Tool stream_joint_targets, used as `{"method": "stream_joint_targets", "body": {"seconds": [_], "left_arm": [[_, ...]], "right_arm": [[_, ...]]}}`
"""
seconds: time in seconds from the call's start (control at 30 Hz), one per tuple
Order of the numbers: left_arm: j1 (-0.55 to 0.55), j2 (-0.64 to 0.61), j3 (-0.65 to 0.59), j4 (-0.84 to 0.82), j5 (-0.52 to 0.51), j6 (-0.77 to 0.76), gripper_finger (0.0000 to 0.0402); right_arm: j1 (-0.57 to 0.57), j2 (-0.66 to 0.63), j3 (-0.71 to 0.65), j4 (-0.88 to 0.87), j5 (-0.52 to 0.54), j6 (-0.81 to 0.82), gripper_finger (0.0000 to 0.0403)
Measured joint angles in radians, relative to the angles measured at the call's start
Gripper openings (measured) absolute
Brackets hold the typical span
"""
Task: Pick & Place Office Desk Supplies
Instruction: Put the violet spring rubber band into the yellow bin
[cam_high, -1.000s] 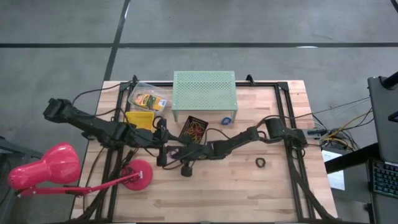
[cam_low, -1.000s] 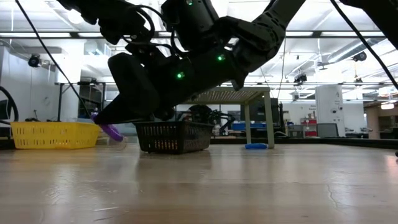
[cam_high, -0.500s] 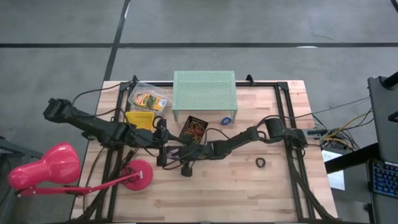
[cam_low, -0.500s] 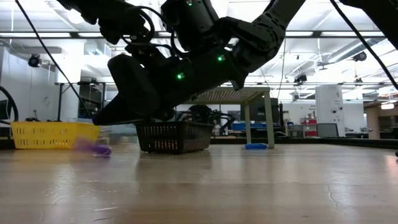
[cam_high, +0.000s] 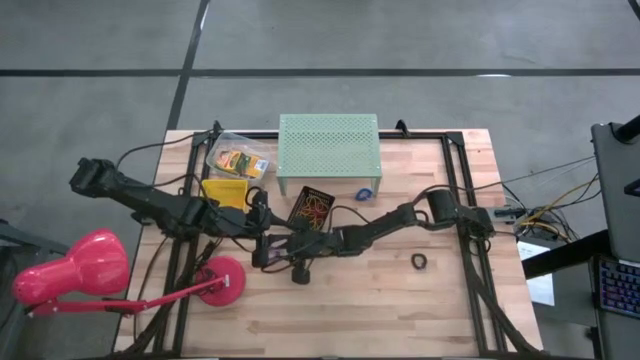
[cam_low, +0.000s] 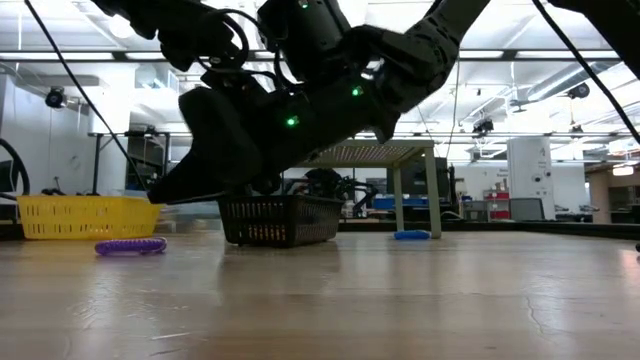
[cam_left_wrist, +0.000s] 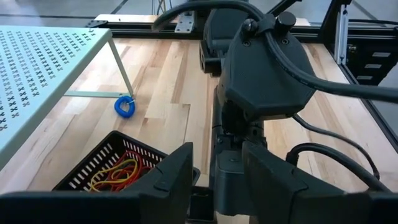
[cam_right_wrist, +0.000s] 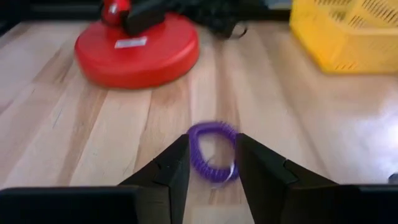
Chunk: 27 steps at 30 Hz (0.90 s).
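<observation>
A purple coiled ring (cam_right_wrist: 214, 152) lies flat on the wooden table (cam_low: 400, 300). In the low view the purple ring (cam_low: 130, 246) sits just below my right gripper (cam_low: 165, 192). My right gripper (cam_right_wrist: 211, 180) is open, with one finger on either side of the ring and clear of it. My left gripper (cam_left_wrist: 217, 186) stands open just behind the right arm, above the table's middle left, with nothing in it. A black basket (cam_left_wrist: 118, 168) holds red, orange and yellow rubber bands. A blue ring (cam_high: 365, 193) lies by the mint stand. A black ring (cam_high: 419, 261) lies to the right.
The mint-green perforated stand (cam_high: 329, 148) is at the table's far middle. A yellow basket (cam_high: 226, 191) and a clear bag of yellow-orange boxes (cam_high: 238, 158) sit at the far left. The pink lamp's round base (cam_high: 220, 281) stands close to my right gripper. Bare wood lies along the near edge.
My right gripper has opened without moving away. The purple ring, held at its fingertips a second ago, has fallen and now lies flat on the table below it.
</observation>
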Motion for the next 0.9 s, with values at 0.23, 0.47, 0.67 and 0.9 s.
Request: {"method": "stream_joint_targets", "body": {"seconds": [0.23,0.47,0.67,0.9], "left_arm": [[0.0,0.0,0.0,-0.003,0.0,-0.002,0.0145],[0.0,0.0,0.0,-0.005,0.0,-0.015,0.0145],[0.0,0.0,0.0,-0.009,0.0,-0.018,0.0145],[0.0,0.0,0.0,-0.013,0.001,-0.018,0.0145]], "right_arm": [[0.0,-0.116,-0.003,-0.209,-0.024,-0.066,0.0114],[0.0,-0.232,-0.053,-0.304,-0.027,-0.093,0.009],[0.0,-0.346,-0.18,-0.322,-0.026,-0.123,0.0076],[-0.004,-0.553,-0.374,-0.319,0.005,-0.124,0.0068]]}}
